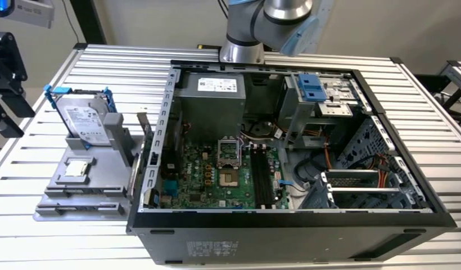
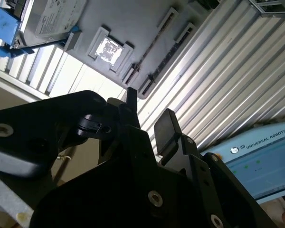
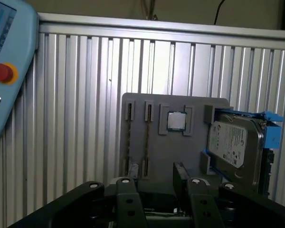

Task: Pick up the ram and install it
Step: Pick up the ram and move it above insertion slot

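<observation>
Fingers (image 3: 180, 176) spread, ram (image 3: 147, 137) apart, tray slot (image 3: 147, 110) nr chip (image 3: 176, 121)

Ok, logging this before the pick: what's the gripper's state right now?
Gripper: open, holding nothing.

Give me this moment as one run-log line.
gripper: jaws open, empty | ram: in grey holder slot, untouched | hard drive, processor: on grey holder

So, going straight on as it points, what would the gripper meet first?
Probably the grey parts tray, near the ram in its slot, though depth is unclear; the gripper is open and empty.
</observation>
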Available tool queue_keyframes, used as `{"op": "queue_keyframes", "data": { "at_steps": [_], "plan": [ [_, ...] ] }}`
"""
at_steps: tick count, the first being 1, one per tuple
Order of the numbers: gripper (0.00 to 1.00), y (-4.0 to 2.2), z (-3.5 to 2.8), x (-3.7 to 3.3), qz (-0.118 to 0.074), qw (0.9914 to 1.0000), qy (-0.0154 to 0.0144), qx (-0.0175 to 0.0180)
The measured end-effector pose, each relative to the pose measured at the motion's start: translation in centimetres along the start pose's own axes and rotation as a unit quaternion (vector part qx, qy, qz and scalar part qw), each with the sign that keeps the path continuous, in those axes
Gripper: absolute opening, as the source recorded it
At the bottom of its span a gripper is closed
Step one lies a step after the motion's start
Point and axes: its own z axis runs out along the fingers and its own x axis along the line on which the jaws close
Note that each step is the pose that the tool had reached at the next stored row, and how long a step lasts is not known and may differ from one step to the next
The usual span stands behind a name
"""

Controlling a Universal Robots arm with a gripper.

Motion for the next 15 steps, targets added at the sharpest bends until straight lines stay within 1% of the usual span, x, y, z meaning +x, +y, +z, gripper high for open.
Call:
{"op": "queue_keyframes", "data": {
  "at_steps": [4,9,15],
  "plan": [
    [1.0,0.0,0.33,0.01,0.0,1.0,0.0,0.0],
    [1.0,-0.01,0.88,0.03,0.006,0.99998,-0.0002,0.0003],
    [1.0,-0.01,1.65,0.06,0.007,0.99998,-0.0004,0.0003]
  ]
}}
